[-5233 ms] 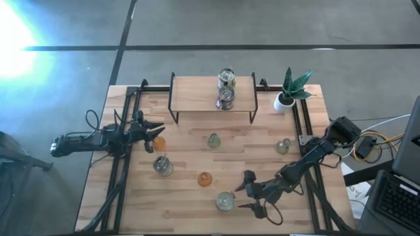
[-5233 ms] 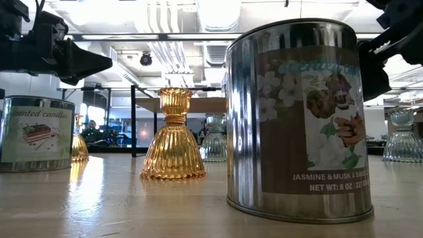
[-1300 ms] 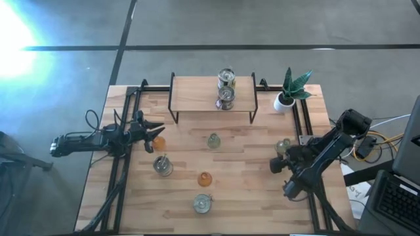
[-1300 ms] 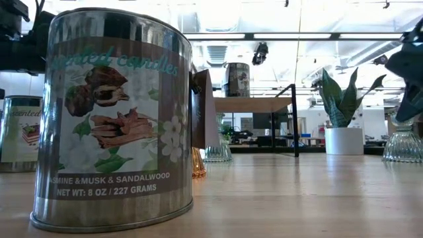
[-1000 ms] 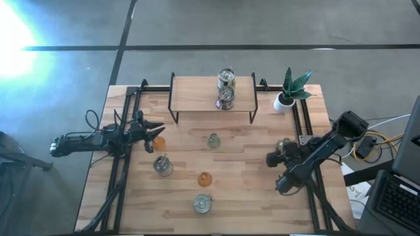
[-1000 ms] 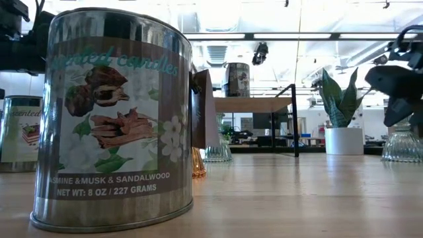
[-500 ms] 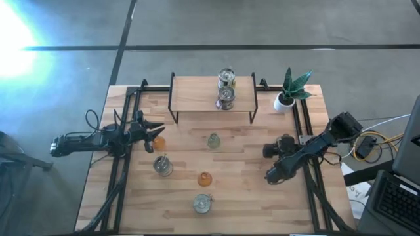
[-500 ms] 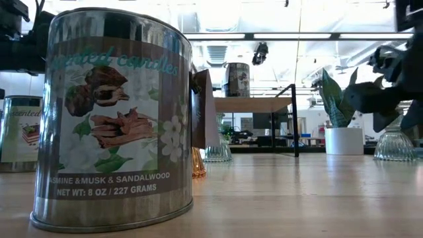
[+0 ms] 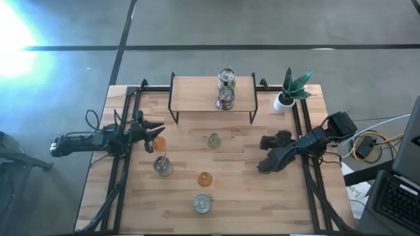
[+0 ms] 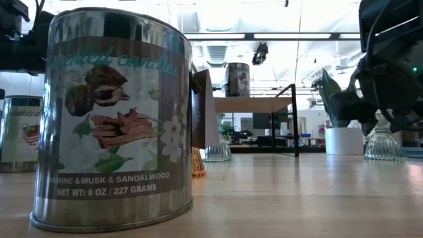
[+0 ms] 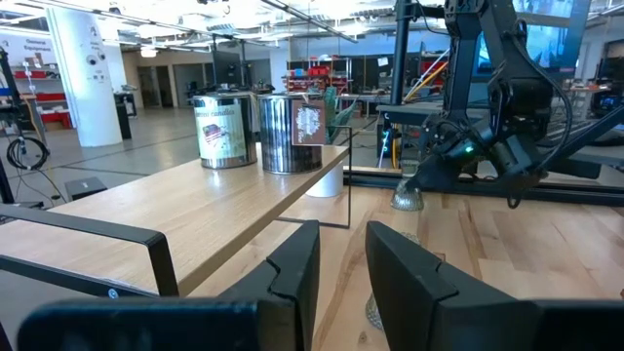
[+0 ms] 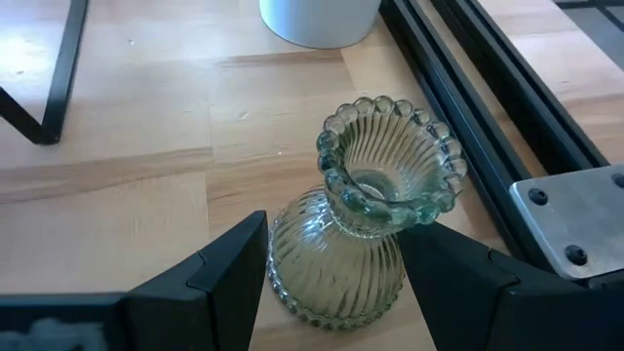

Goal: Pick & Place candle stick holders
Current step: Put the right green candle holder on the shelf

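Note:
A pale green ribbed glass holder [image 12: 366, 210] stands on its flared base on the wood table near the right rail. It also shows in the low view [image 10: 383, 142]. My right gripper [image 12: 341, 278] is open, with one finger on each side of the holder; in the high view [image 9: 264, 153] it covers the holder. My left gripper [image 9: 156, 130] is open at the table's left, just beside an orange holder [image 9: 158, 141]. A clear holder [image 9: 214, 140] and another orange holder [image 9: 205, 178] stand mid-table. My right gripper's fingers [image 12: 229, 258] stand close at both sides of the holder's flared base [image 12: 292, 263], coming slanting down from the near right. I cannot tell whether they touch it. The holder stands on the table.
Two candle tins [image 9: 226, 88] stand on the raised shelf at the far middle. More tins stand at the left [image 9: 163, 166] and near the front edge [image 9: 203, 204]. A white-potted plant [image 9: 289, 90] is at the far right. Black rails [image 9: 303, 124] run along both sides.
My right gripper has moved toward the table's far edge and right, and has come around the pale green holder. The holder has slid a little toward the table's left, as the low view shows.

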